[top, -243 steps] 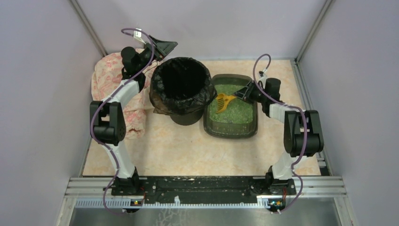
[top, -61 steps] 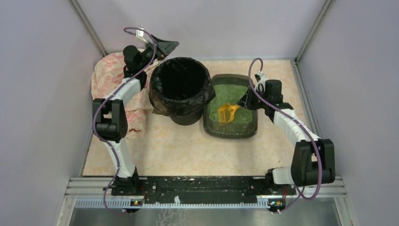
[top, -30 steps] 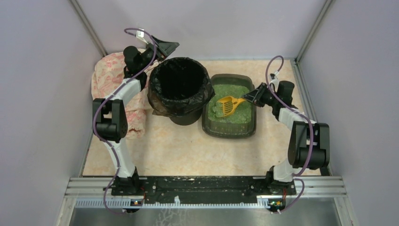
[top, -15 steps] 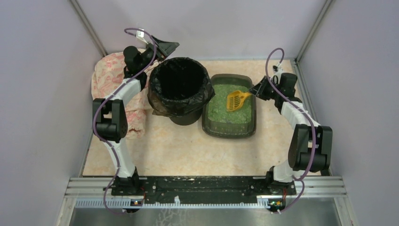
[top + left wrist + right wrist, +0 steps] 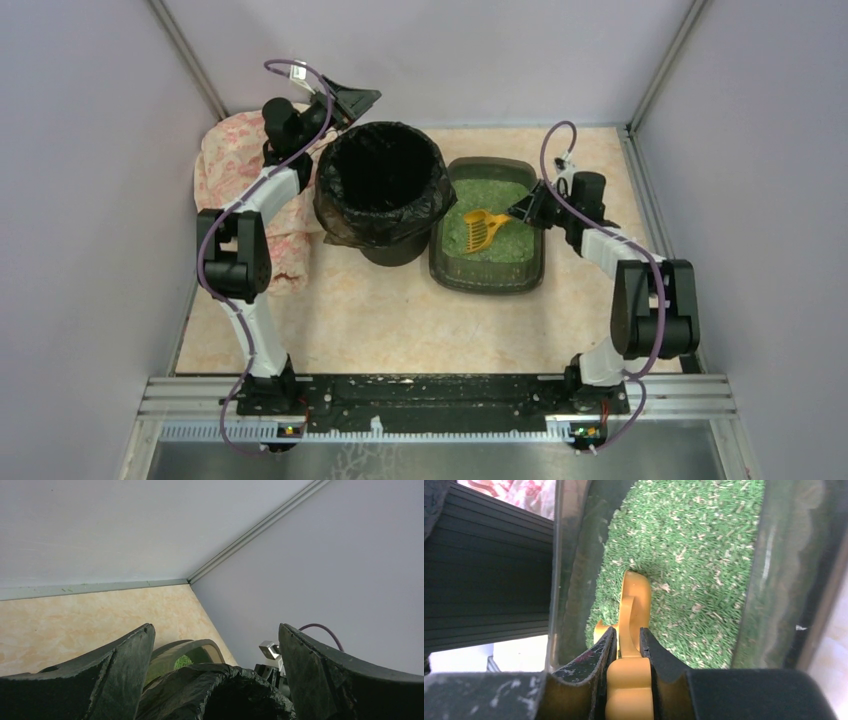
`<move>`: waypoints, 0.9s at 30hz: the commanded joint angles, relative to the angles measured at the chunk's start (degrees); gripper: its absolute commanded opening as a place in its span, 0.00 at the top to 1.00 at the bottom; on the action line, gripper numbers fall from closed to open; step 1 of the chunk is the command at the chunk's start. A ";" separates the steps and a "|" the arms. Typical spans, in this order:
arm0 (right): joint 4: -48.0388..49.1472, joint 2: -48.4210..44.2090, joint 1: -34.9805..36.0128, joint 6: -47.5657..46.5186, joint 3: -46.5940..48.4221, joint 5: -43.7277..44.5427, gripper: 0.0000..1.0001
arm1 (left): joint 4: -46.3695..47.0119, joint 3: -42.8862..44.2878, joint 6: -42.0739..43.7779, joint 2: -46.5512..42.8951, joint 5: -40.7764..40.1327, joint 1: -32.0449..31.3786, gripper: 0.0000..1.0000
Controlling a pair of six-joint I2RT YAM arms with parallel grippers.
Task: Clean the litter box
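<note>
The litter box [image 5: 489,277] is a dark grey-green tray of green granules right of the bin; it also shows in the right wrist view [image 5: 774,580]. My right gripper [image 5: 522,210] is shut on the handle of the yellow slotted scoop [image 5: 482,228], whose head lies in the granules near the tray's middle. In the right wrist view the scoop [image 5: 633,605] stands on edge between my fingers [image 5: 604,652]. My left gripper [image 5: 358,98] is open and empty above the far rim of the black-bagged bin [image 5: 382,190].
A pink patterned cloth [image 5: 232,170] lies at the back left behind the left arm. The bin's ribbed black side [image 5: 484,570] stands close against the tray's left wall. Grey walls enclose the table on three sides.
My right gripper has shifted a little toward the front of the tray, with the scoop's head still in the granules. The left arm has not moved.
</note>
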 commanded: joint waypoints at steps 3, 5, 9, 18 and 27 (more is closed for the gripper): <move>6.90 5.82 2.08 5.30 0.14 -6.53 1.00 | 0.95 1.87 0.74 0.78 0.36 0.13 0.01; 8.91 8.00 2.06 6.97 0.68 -8.70 1.00 | 1.00 1.90 0.74 0.79 0.38 0.13 0.01; 16.56 12.06 1.98 13.37 0.47 -13.35 1.00 | 1.02 1.66 0.85 0.67 0.49 0.13 0.01; 44.55 13.83 -2.17 33.71 -5.95 -16.72 1.00 | 1.06 1.54 1.14 0.36 0.56 0.45 0.01; 31.96 9.12 -4.72 25.21 -3.62 -16.17 1.00 | 1.88 2.04 0.17 1.19 0.45 0.48 0.01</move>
